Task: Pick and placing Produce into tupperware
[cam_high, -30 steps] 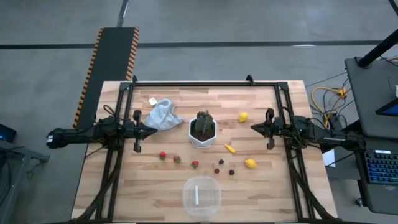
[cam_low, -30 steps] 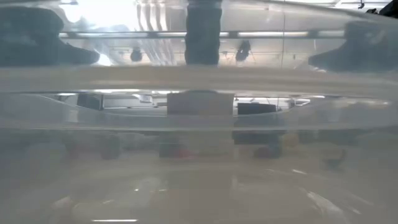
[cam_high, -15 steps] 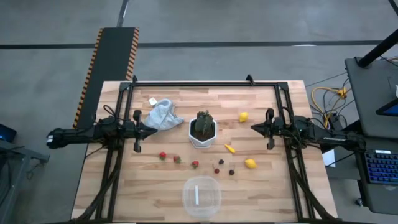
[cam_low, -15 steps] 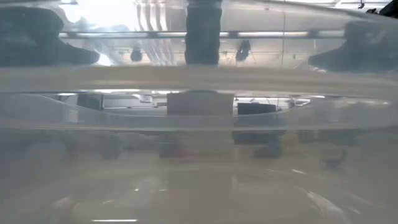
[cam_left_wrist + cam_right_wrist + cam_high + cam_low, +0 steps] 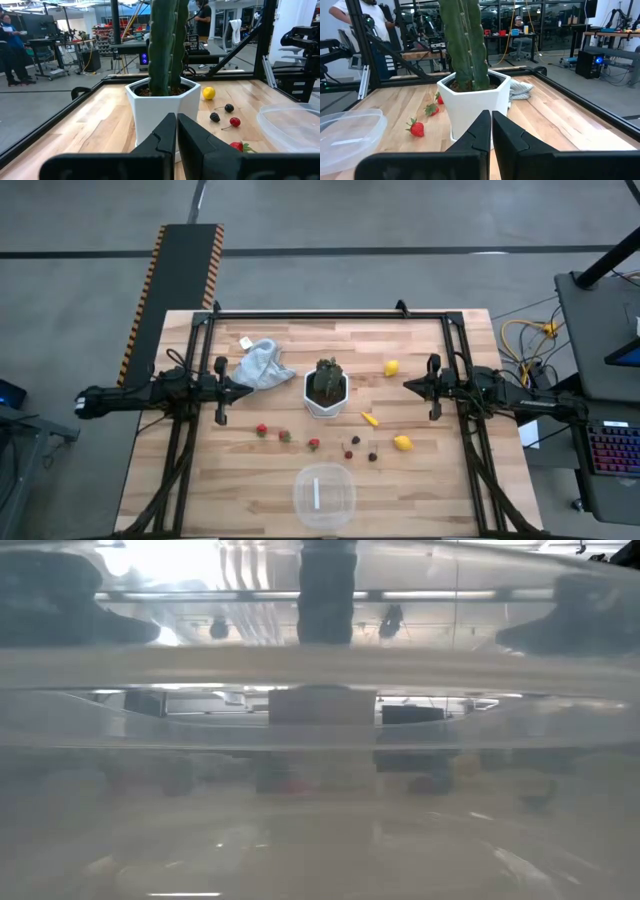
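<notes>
Waiting either side of the plant [image 5: 326, 381], left gripper [image 5: 247, 390] and right gripper [image 5: 408, 387] are sitting pinched narrow, empty; reaching for fruit could probably topple it.

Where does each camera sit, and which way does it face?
High: overhead, straight down on the table; both arms show.
Low: table height, pressed against the clear tub; no arm clearly shows.
Left wrist: faces the plant pot; left gripper shut.
Right wrist: faces the pot oppositely; right gripper shut.
Both wrist views share the pot.
</notes>
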